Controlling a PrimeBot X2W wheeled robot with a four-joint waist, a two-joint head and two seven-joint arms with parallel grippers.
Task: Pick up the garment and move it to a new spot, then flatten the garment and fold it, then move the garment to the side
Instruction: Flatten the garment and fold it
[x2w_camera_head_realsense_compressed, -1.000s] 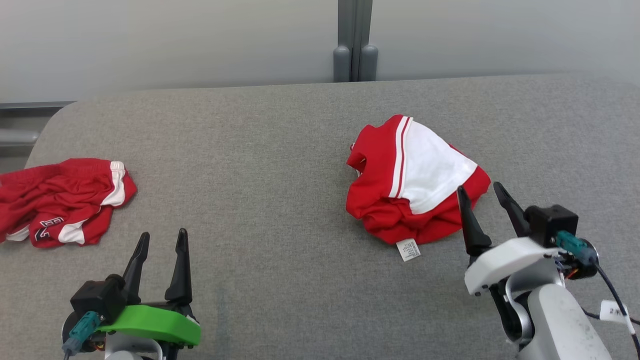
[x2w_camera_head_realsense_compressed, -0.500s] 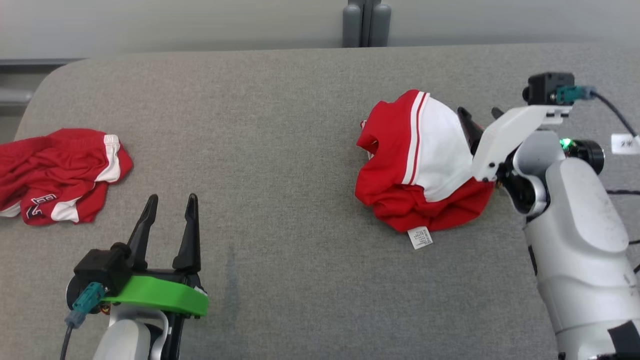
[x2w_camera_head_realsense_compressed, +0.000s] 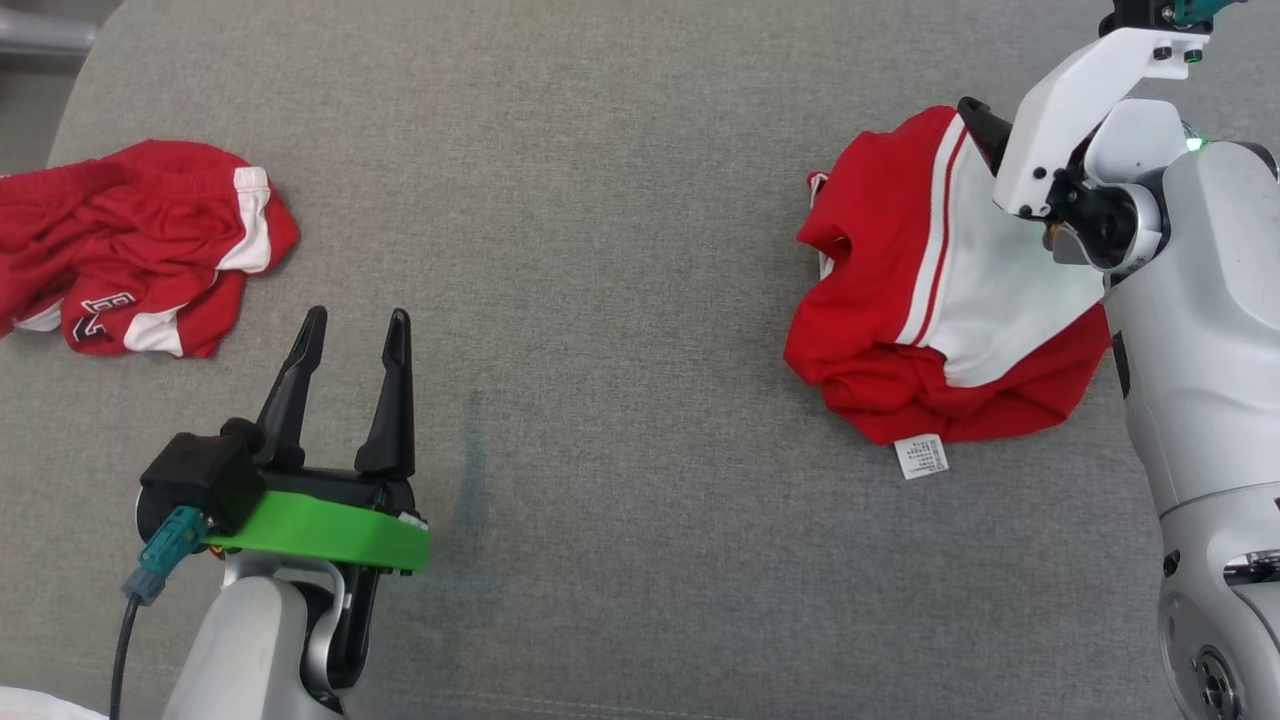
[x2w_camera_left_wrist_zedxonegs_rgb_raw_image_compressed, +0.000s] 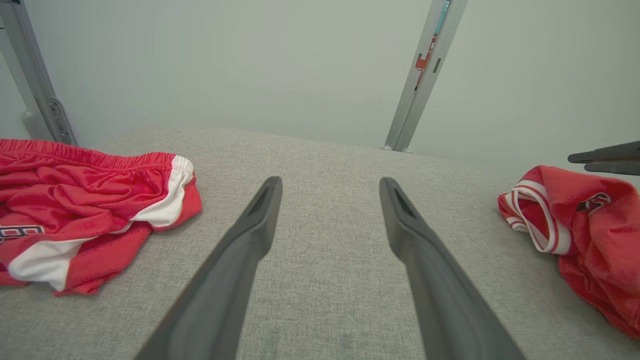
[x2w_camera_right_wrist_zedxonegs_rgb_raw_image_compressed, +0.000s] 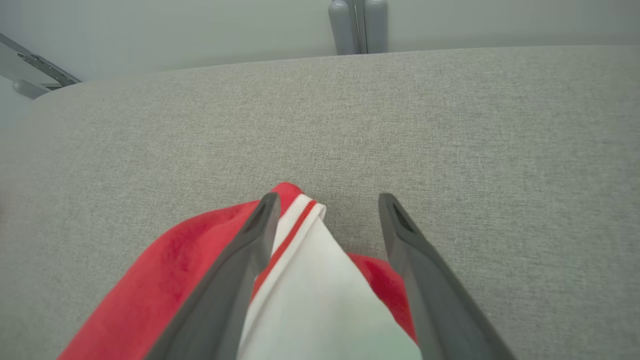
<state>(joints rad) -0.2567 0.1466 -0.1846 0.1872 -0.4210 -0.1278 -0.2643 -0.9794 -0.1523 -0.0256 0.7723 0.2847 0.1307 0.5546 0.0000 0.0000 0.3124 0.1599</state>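
The garment (x2w_camera_head_realsense_compressed: 940, 290) is a crumpled red and white jersey with a white label (x2w_camera_head_realsense_compressed: 922, 456), lying on the right of the grey fabric table (x2w_camera_head_realsense_compressed: 600, 250). My right gripper (x2w_camera_right_wrist_zedxonegs_rgb_raw_image_compressed: 327, 200) is open over the garment's far edge. Its white panel (x2w_camera_right_wrist_zedxonegs_rgb_raw_image_compressed: 310, 290) with red stripes lies between the fingers, and the left finger (x2w_camera_right_wrist_zedxonegs_rgb_raw_image_compressed: 235, 270) crosses the red part. Whether the fingers touch the cloth I cannot tell. In the head view the right wrist mount (x2w_camera_head_realsense_compressed: 1075, 110) covers most of that gripper. My left gripper (x2w_camera_head_realsense_compressed: 358, 315) stands open and empty near the front left, over bare table.
A second red and white garment (x2w_camera_head_realsense_compressed: 140, 240) with lettering lies bunched at the table's left edge, also in the left wrist view (x2w_camera_left_wrist_zedxonegs_rgb_raw_image_compressed: 75, 210). A grey post (x2w_camera_right_wrist_zedxonegs_rgb_raw_image_compressed: 357, 25) stands behind the table's far edge. Bare grey cloth spans the middle between the two garments.
The head camera has tilted down and the whole picture has shifted. My right arm has moved forward from the garment's near side to above its far edge. The left gripper has shifted only a little.
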